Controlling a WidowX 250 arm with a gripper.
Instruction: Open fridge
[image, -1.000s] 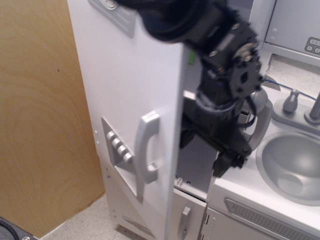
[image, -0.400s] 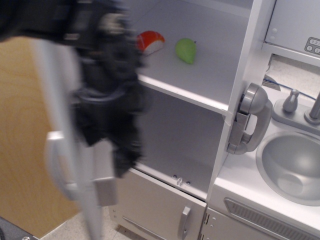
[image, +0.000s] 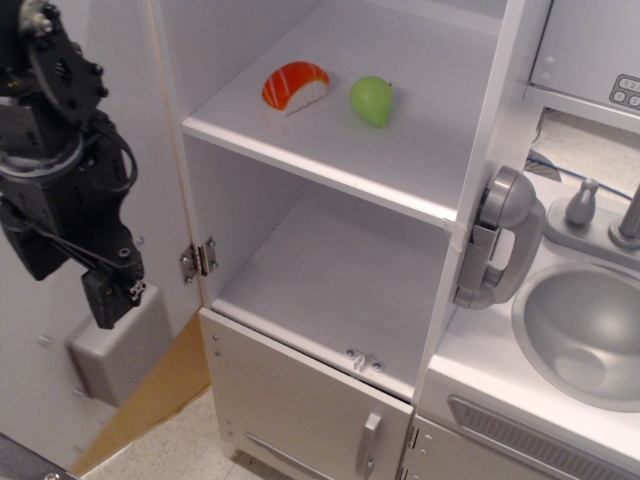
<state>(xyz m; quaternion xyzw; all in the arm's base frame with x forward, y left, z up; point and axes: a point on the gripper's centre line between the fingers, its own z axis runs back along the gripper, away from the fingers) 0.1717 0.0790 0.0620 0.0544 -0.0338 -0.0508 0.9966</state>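
Observation:
The fridge (image: 470, 130) stands open, and its white shelves (image: 330, 150) show inside. Its large door (image: 40, 400) is swung fully out to the left, so I see its inner side with the grey back of the dispenser box (image: 115, 355); the bar handle is hidden. My black gripper (image: 72, 280) hangs in front of the door's inner face, left of the hinge (image: 198, 260). Its fingers look spread and hold nothing.
A toy salmon sushi (image: 295, 86) and a green pear (image: 371, 100) lie on the upper shelf. The small lower door with a short handle (image: 368, 445) is shut. A grey wall phone (image: 495, 240) hangs on the fridge's right post, beside the sink (image: 585, 330) and faucet (image: 630, 215).
The door has swung from partly open to fully open on the left. My gripper moved left with it, from inside the gap to in front of the door's inner face.

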